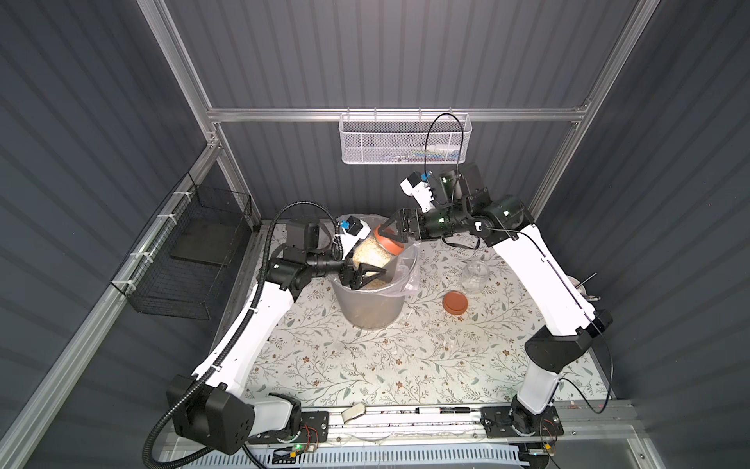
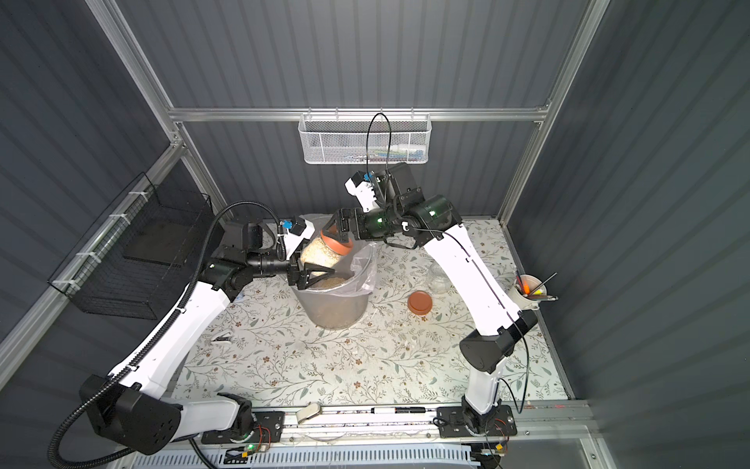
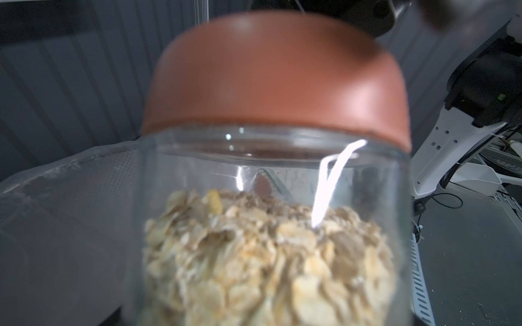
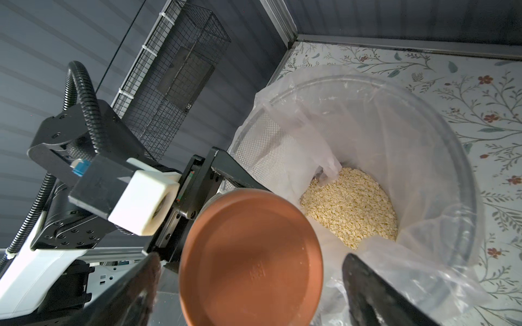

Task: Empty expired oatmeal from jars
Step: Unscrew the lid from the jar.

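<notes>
The left claw (image 1: pixel 374 273) is gripping the full jar (image 1: pixel 370 253) around its lower body, its jaws partly closed against the glass, and is holding the jar tilted with its top leaning towards the right claw (image 1: pixel 387 233). The oatmeal (image 3: pixel 268 254) is filling most of this jar, and the terracotta lid (image 1: pixel 390 240) is sitting on its mouth. The right claw is standing wide open, with one finger on each side of that lid. In the right wrist view a gap is showing on both sides, so it is gripping nothing. Directly beneath both claws the bin (image 1: pixel 367 310) is standing, and a heap of flakes (image 4: pixel 350 206) is lying in its plastic liner. Well apart from both claws, back along the right arm, the empty jar (image 1: pixel 475 276) is standing on the tabletop (image 1: pixel 365 365). A loose lid (image 1: pixel 455 303) is lying just beside it.
</notes>
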Action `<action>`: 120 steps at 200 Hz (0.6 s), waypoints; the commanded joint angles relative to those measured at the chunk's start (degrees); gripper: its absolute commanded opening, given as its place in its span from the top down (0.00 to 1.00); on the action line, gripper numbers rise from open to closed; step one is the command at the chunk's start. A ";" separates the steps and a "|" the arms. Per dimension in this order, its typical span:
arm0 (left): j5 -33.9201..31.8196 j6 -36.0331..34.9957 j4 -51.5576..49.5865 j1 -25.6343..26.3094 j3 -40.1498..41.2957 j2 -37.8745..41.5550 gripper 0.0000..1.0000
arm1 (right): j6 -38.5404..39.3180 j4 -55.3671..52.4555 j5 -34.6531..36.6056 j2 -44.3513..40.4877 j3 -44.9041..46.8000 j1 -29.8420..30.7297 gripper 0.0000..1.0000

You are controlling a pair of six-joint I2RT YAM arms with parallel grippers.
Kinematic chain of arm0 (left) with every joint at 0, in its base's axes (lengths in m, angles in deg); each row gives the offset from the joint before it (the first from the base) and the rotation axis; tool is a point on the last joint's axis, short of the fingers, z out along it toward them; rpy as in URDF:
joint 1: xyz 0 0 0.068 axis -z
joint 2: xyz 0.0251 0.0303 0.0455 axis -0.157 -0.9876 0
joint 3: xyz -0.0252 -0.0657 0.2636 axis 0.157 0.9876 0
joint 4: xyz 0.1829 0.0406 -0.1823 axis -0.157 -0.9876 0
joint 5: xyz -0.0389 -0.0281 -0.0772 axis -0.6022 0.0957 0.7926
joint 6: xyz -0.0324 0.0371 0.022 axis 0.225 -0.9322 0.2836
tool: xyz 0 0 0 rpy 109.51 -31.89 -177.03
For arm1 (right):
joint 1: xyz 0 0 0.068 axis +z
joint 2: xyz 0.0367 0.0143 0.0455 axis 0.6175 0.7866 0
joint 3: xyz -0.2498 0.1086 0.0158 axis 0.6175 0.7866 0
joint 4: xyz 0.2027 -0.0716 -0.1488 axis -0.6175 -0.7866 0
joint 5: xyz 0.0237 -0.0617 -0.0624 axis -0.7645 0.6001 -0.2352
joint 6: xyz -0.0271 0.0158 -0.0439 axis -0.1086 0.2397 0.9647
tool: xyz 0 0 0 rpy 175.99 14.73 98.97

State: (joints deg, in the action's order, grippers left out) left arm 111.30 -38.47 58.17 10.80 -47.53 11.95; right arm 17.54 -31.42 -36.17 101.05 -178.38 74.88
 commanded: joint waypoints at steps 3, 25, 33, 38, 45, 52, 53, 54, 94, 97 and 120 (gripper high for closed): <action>1.53 -1.39 2.80 0.16 -3.39 2.20 1.00 | -0.58 -0.27 -0.94 2.19 -0.22 0.21 0.01; 1.47 -1.66 2.64 0.16 -3.28 2.65 1.00 | -0.86 -0.17 -1.66 3.06 -0.74 0.19 0.01; 1.53 -1.75 2.61 0.20 -3.18 2.72 1.00 | -0.86 -0.26 -1.45 3.15 -0.85 0.16 0.01; 1.52 -1.80 2.60 0.16 -3.16 2.74 1.00 | -0.82 -0.35 -1.32 3.07 -1.05 0.23 0.01; 1.43 -1.91 2.59 0.20 -3.04 2.81 1.00 | -0.86 -0.36 -1.35 2.90 -1.11 0.21 0.01; 1.22 -1.94 2.59 0.20 -3.04 2.85 1.00 | -0.93 -0.36 -1.36 2.79 -1.07 0.19 0.04; 1.24 -1.94 2.59 0.20 -2.98 2.88 1.00 | -0.94 -0.41 -1.42 2.76 -1.07 0.18 0.05; 1.25 -1.94 2.59 0.20 -2.96 2.90 1.00 | -0.94 -0.43 -1.45 2.75 -1.06 0.21 0.06; 0.97 -2.32 2.74 0.18 -2.80 2.90 1.00 | 0.63 -1.43 -1.34 0.72 1.37 0.21 0.40; 1.13 -2.35 2.76 0.08 -2.77 2.91 1.00 | 0.93 -1.50 -1.39 0.43 1.69 0.18 0.41; 1.52 -2.01 3.37 -0.04 -2.67 2.91 1.00 | 3.18 -0.23 -2.95 -1.95 5.30 0.03 0.45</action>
State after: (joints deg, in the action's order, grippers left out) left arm 109.42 -39.72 55.13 10.98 -47.44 12.08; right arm 17.87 -30.05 -38.33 101.37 -176.42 74.95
